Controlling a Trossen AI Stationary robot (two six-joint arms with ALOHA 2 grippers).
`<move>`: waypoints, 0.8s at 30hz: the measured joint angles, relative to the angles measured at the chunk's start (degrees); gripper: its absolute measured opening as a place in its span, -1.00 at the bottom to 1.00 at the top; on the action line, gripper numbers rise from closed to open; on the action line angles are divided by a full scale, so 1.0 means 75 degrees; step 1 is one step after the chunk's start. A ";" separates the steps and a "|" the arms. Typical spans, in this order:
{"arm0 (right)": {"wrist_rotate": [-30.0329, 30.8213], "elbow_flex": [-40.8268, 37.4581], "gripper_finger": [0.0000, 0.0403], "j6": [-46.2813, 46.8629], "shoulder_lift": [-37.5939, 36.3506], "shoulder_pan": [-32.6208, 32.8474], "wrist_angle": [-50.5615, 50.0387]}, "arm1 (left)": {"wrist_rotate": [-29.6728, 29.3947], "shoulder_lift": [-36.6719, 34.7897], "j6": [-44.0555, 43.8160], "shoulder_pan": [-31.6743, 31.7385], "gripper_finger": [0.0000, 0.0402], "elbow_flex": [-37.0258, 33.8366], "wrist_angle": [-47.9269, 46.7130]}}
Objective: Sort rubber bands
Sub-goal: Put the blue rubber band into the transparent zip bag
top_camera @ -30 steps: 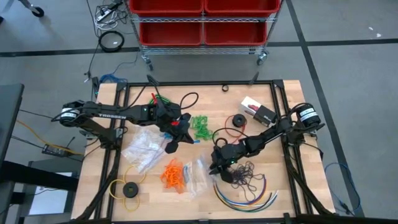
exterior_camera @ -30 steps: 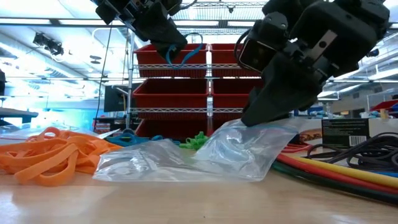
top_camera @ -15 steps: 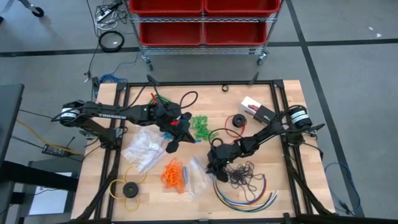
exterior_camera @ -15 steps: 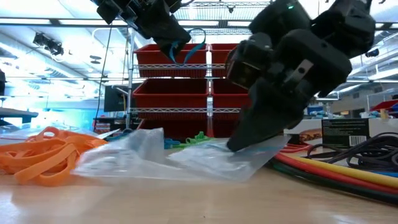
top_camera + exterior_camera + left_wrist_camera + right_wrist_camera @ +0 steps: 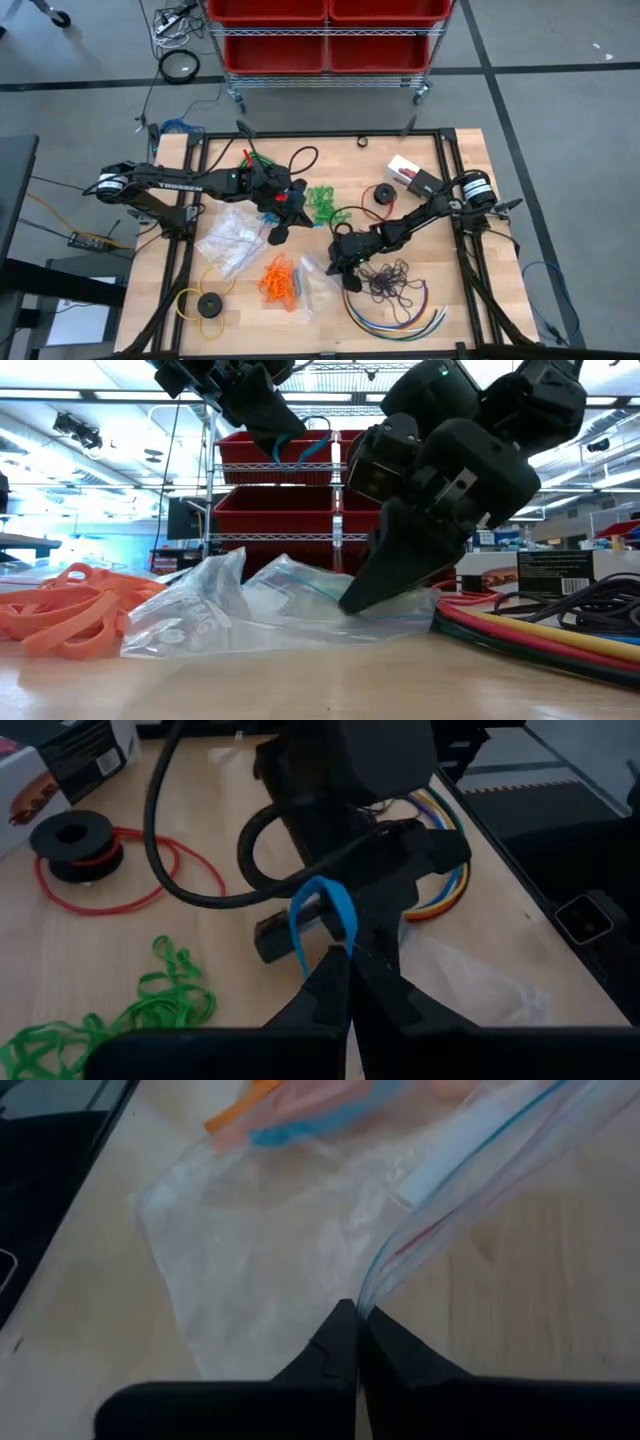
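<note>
On the left, the left gripper (image 5: 283,205) hangs above the table near the green rubber bands (image 5: 321,202), its fingers clenched on 1 blue rubber band (image 5: 322,915). The orange rubber bands (image 5: 279,278) lie lower on the table, just beside a clear zip bag (image 5: 316,281). To the right, the right gripper (image 5: 336,262) is pinched on the bag's mouth edge (image 5: 440,1210). The step in hand seems to be opening the bag. Next, I think, the right arm must lift this edge so the blue band can go inside.
</note>
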 joint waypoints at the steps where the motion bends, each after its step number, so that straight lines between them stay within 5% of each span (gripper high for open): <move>1: 0.0057 -0.0003 -0.99 -0.0006 -0.0032 0.0000 -0.0093 | -0.0045 0.0000 0.0001 -0.0001 -0.93 0.0000 -0.0009; 12: 0.1548 -0.0006 -1.00 -0.1114 -0.2441 -0.0011 -0.3126 | -0.0101 -0.0015 0.0255 -0.0002 -0.93 0.0000 -0.0078; 18: 0.1890 -0.0003 -1.00 -0.1716 -0.4035 -0.0153 -0.3460 | -0.0039 -0.0015 0.0296 -0.0061 -0.93 0.0135 -0.0026; 24: 0.1868 -0.0003 -1.00 -0.2118 -0.4611 -0.0259 -0.3784 | -0.0538 -0.0020 0.0755 -0.0312 -0.93 0.0770 -0.0229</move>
